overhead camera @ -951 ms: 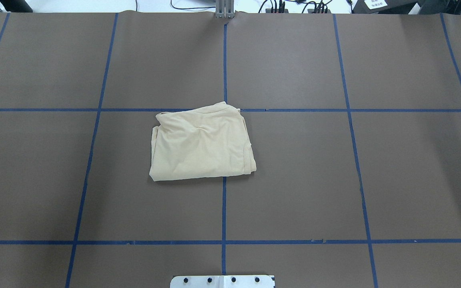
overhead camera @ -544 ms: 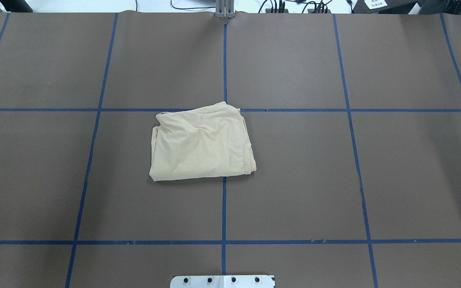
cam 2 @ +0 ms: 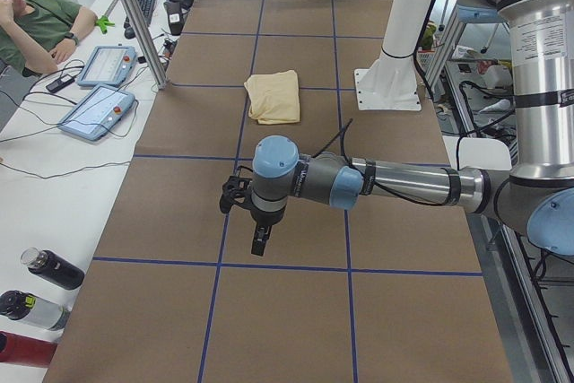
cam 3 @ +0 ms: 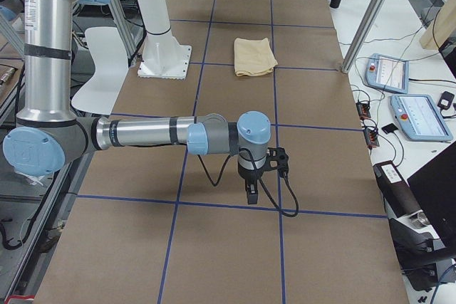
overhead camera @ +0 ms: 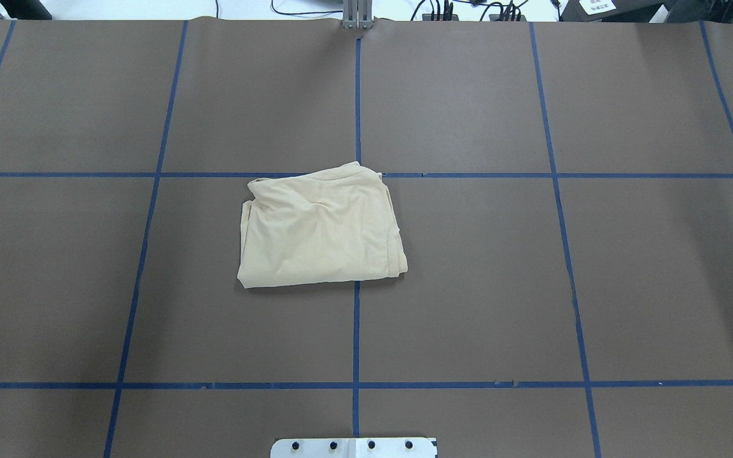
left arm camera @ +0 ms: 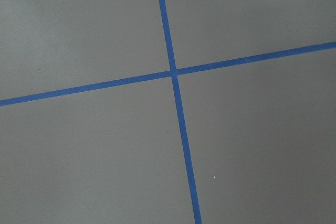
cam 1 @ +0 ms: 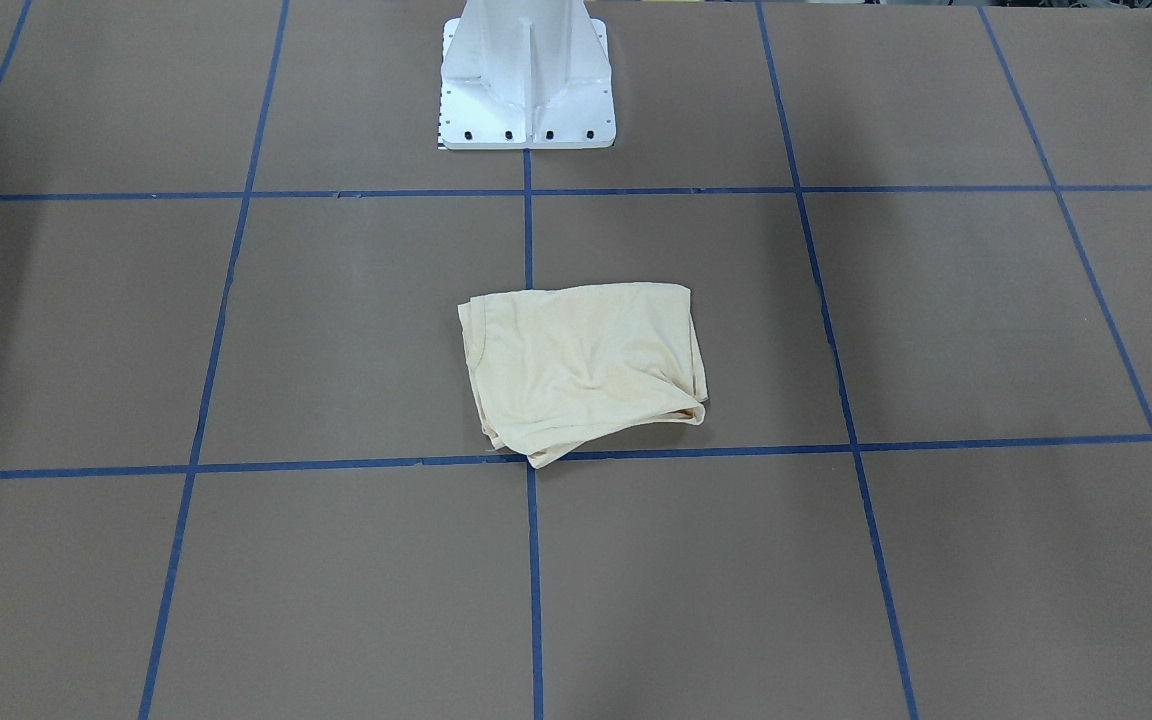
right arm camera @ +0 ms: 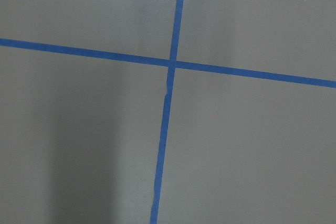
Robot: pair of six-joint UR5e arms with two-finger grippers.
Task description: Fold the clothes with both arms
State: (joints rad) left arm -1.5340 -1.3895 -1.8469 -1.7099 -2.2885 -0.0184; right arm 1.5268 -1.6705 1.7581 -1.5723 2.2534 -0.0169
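Front view: the folded shirt (cam 1: 586,365) lies flat near the middle of the surface (cam 1: 936,300).
Left side view: the left fingers (cam 2: 258,244) hang well apart from the shirt. Whether they are apart or together cannot be told.
Right side view: the right fingers (cam 3: 250,194) do likewise, and their state cannot be told either.

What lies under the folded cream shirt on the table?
The shirt rests on the brown table cover; blue tape lines run beneath it. Their crossing and the inner folds are hidden.
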